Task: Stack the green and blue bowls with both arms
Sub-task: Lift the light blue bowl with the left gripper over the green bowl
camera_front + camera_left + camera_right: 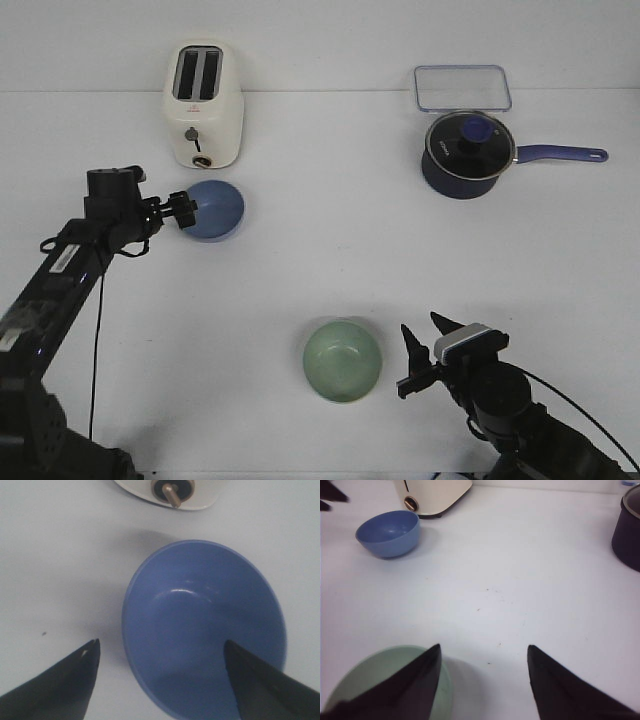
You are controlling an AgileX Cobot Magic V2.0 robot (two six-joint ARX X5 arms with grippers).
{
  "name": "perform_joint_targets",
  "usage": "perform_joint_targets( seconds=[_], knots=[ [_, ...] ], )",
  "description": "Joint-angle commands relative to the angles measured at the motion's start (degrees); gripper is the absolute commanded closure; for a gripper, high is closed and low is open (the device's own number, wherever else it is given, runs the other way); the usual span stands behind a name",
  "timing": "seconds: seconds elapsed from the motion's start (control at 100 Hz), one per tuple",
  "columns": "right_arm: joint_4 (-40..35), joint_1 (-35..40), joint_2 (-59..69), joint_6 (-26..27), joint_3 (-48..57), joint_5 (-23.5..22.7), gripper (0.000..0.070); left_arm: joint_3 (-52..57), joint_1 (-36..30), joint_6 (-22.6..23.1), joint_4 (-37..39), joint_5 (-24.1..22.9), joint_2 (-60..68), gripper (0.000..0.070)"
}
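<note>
The left end effector (183, 210) was found spread open above the blue bowl (216, 209) rim, by the toaster (203, 104); firm closure was advised. The right end effector (424, 352), open, stood beside the green bowl (343, 360).

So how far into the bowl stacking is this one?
Early: nothing is stacked. The blue bowl sits by the toaster, far from the green bowl near the front edge. In hand: the left gripper, jaws open, is above the blue bowl's rim, while the right gripper, also open, is beside the green bowl. Left: close, lift, and nest one bowl in the other.
</note>
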Motion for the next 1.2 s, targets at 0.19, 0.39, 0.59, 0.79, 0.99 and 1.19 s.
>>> perform_joint_targets(
  seconds=[0.19,0.39,0.59,0.79,0.99,1.19],
  knots=[
    [0.9,0.63,0.37,-0.7,0.13,0.48,0.0343,6.84,-0.77,0.83,0.31,-1.84,13.07,0.0243],
    [0.9,0.63,0.37,-0.66,0.13,0.46,0.0343,6.93,-0.79,1.09,0.33,-3.41,14.73,0.0659],
    [0.85,0.63,0.37,-0.68,0.13,0.48,0.0343,6.95,-1.27,2.05,-0.33,-4.09,11.04,0.0689],
    [0.85,0.63,0.37,-0.72,0.13,0.66,0.0343,6.93,-1.7,2.95,-5.38,0.37,-0.59,0.069],
    [0.9,0.63,0.37,-0.72,0.13,2.51,0.0343,5.73,-7.74,4.35,-14.47,3.32,-13.86,0.069],
    [1.25,0.61,0.33,-0.74,0.13,3.82,0.0343,-2.86,-23.67,0.09,-13.16,3.26,-21.27,0.0691]
  ],
)
